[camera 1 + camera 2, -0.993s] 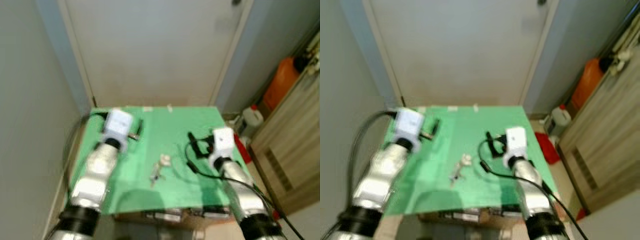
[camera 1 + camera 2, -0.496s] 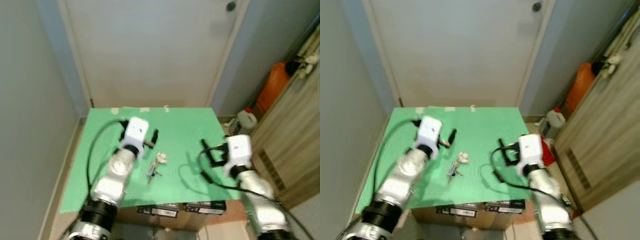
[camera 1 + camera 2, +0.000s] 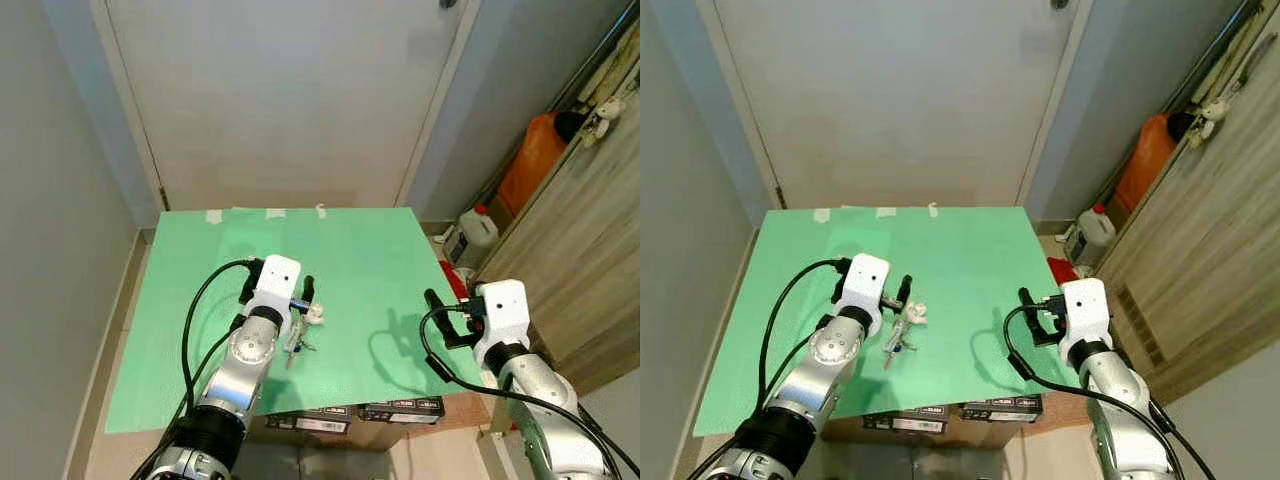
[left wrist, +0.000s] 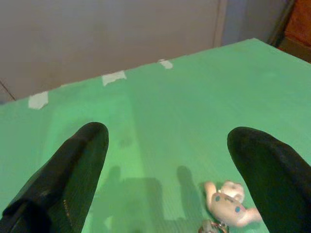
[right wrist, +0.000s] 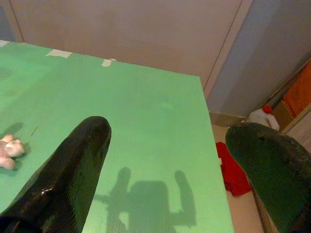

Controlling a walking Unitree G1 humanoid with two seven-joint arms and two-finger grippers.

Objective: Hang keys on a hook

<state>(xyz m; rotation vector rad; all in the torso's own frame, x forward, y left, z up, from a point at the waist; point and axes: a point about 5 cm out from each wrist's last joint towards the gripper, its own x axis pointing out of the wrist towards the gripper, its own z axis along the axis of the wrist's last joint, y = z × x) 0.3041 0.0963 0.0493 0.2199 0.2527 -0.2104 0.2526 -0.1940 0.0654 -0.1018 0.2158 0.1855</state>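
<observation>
The left gripper [image 3: 301,296] sits low in the centre of the left eye view, well above the green mat [image 3: 360,255], its two black fingers [image 4: 77,170] spread wide with nothing between them. Just beside its fingertips, slightly toward the lower right, lie the keys [image 3: 294,344] with a small pale figure charm [image 3: 314,313] attached; in the left wrist view the charm [image 4: 227,203] shows at the bottom edge, close to the inner side of one finger but not touching it. The bunch runs along a slanted line, the charm at its upper right end and the metal keys trailing to the lower left, toward the near edge of the mat.

The right gripper [image 3: 447,322] hovers at the right edge of the mat, in the lower right of the frame, also opened wide and empty; a black cable [image 3: 430,350] loops from its wrist. It is well apart from the keys.

Three strips of pale tape [image 3: 273,213] mark the far edge of the mat, which rests on boxes [image 3: 350,415] at the lower middle. Beyond it stands a white door [image 3: 280,90] filling the upper centre. To the upper right are an orange container [image 3: 530,160], a white bottle [image 3: 472,232] and a wooden cabinet [image 3: 580,230]. A red cloth [image 5: 232,167] lies on the floor off the mat's right side
</observation>
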